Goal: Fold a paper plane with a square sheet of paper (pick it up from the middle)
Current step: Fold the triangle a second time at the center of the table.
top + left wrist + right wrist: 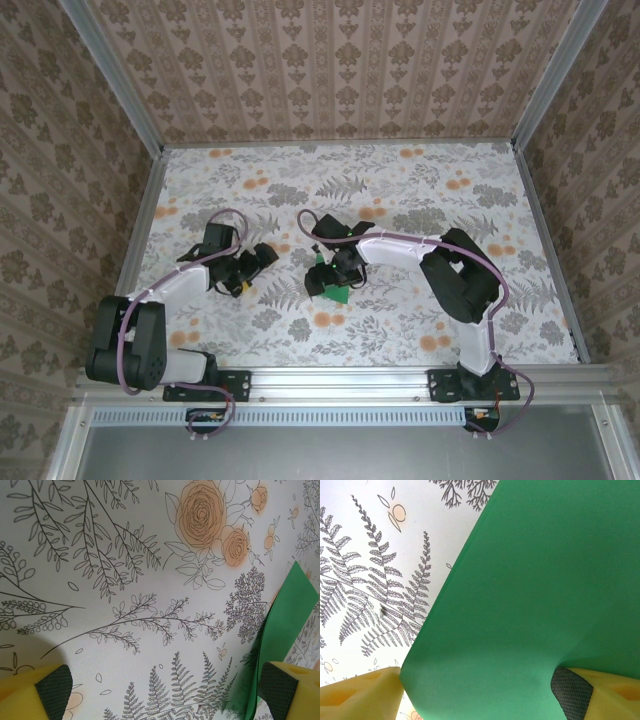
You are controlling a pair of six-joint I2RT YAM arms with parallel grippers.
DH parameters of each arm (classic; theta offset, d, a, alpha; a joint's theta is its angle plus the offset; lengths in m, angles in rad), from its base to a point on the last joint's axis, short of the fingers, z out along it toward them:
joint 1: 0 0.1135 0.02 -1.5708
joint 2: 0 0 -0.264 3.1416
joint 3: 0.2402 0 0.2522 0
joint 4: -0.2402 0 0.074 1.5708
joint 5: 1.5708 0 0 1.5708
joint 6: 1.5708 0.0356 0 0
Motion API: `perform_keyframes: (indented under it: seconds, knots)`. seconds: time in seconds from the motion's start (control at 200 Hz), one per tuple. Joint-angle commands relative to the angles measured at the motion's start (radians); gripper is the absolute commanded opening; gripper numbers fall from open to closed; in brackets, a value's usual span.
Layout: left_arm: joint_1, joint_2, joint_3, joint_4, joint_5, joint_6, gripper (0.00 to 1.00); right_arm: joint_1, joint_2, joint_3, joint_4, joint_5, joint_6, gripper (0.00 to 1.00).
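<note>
The square sheet of paper [530, 590] is bright green and lies folded on itself near the table's middle [337, 293]. My right gripper [325, 278] is over it, jaws wide apart [480, 690]. The sheet bows across the gap, reaching the yellow left finger [360, 695] and passing behind the dark right pad [570, 690]. No pinch shows. My left gripper [250, 272] is to the left, low over the table and open [165, 690], with mostly tablecloth between its fingers. A raised, slanted strip of the paper [287, 620] with two layers runs down just inside its right pad [277, 690].
A white floral tablecloth [400, 190] covers the table. Patterned walls with metal posts close it in on three sides. The rail with both arm bases [340, 380] runs along the near edge.
</note>
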State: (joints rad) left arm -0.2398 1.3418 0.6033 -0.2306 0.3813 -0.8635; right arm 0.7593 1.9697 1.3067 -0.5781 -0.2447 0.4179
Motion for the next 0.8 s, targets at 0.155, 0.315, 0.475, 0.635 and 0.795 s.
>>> perform_keyframes:
  seconds: [0.155,0.315,0.475,0.635,0.795]
  knots:
    - [0.005,0.003,-0.004,0.004,0.011,0.016,1.00,-0.020,0.093,-0.074,-0.065,-0.002,-0.078,0.86]
    - [0.004,0.002,-0.005,0.004,0.011,0.016,1.00,-0.026,0.105,-0.069,-0.072,0.019,-0.062,0.85]
    - [0.003,0.001,-0.004,0.006,0.018,0.018,1.00,-0.030,0.104,-0.073,-0.070,0.049,-0.046,0.78]
    - [-0.004,-0.003,-0.001,0.006,0.021,0.020,1.00,-0.019,0.081,-0.066,-0.079,0.131,-0.035,0.79]
    - [-0.006,-0.003,0.001,0.006,0.015,0.020,1.00,0.029,0.054,-0.034,-0.112,0.248,-0.038,0.85]
